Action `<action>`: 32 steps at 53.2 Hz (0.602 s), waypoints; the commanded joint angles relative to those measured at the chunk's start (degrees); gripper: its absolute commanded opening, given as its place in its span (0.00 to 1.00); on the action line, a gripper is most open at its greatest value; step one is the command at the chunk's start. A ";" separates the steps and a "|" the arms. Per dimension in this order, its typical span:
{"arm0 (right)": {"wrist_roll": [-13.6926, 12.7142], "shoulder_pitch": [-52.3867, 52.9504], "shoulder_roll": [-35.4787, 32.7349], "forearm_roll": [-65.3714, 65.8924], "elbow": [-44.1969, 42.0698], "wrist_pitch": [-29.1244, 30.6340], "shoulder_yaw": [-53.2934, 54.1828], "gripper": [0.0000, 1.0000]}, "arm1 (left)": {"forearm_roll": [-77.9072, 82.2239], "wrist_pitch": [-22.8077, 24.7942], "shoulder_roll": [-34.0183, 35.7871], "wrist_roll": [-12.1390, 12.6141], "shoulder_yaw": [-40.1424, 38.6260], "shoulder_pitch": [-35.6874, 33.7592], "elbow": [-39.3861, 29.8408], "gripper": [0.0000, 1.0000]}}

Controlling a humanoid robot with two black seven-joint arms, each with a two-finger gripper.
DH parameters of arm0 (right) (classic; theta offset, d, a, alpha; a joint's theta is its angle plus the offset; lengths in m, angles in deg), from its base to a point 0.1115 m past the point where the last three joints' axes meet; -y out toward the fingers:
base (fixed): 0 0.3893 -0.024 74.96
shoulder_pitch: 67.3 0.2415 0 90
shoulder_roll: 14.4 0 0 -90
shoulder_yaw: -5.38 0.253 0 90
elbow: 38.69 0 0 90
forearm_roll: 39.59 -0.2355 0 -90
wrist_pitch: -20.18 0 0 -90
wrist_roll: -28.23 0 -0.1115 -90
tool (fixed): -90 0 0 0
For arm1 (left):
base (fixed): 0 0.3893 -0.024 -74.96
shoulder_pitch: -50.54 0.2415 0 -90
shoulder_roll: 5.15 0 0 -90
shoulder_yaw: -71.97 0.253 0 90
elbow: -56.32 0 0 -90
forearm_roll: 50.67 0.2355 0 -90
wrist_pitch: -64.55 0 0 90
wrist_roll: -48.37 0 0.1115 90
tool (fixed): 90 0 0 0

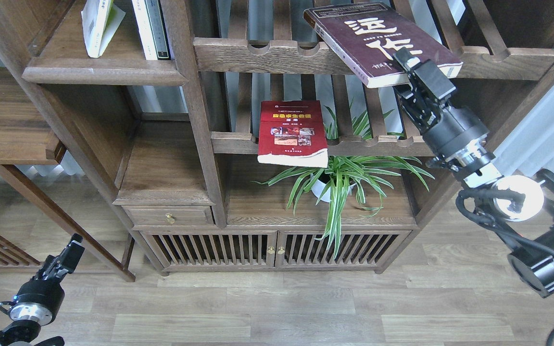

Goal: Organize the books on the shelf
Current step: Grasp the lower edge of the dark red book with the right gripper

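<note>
Left hand [68, 253]: nearest the viewer, low at the left edge over the floor, well apart from both books; holds nothing; fingers too dark and small to say how far they are parted, cannot tell.
Upper-left shelf [104, 72]: solid board with rounded front edge; carries a slim white book [95, 26], leaning, and a green-spined book [154, 29] standing beside it. Room left along its front.
Red book [292, 132]: lies tilted, cover up, against the lower slatted rack [373, 144], bottom edge overhanging the rail; nothing grips it. Long axis runs roughly away from the viewer.
Potted plant [327, 185]: white pot on the lower board, just below and right of the red book; leaves spread under the rack.
Maroon book [383, 41]: up at the upper slatted rack [258, 55], long axis slanting from upper left down to lower right, cover facing up.
Right hand [414, 65]: closed on the middle of the maroon book's lower edge, arm coming up from the right.
Key relation: the solid shelf lies well to the left of the held book, so the carry looks leftward; the right arm is nearer both books.
</note>
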 commanded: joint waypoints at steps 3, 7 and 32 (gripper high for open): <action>0.09 0.21 0.92 -0.32 -0.09 -1.21 0.77 0.37 | 0.00 0.00 0.24 0.00 -0.74 0.63 0.00 1.00; 0.18 -0.32 0.92 -0.50 0.00 -0.25 1.47 0.21 | 0.00 0.00 0.24 0.00 -0.83 0.54 0.00 1.00; -0.70 -7.70 0.66 -0.59 1.23 14.83 2.61 0.04 | 0.08 0.00 0.33 0.00 -1.27 0.63 0.00 1.00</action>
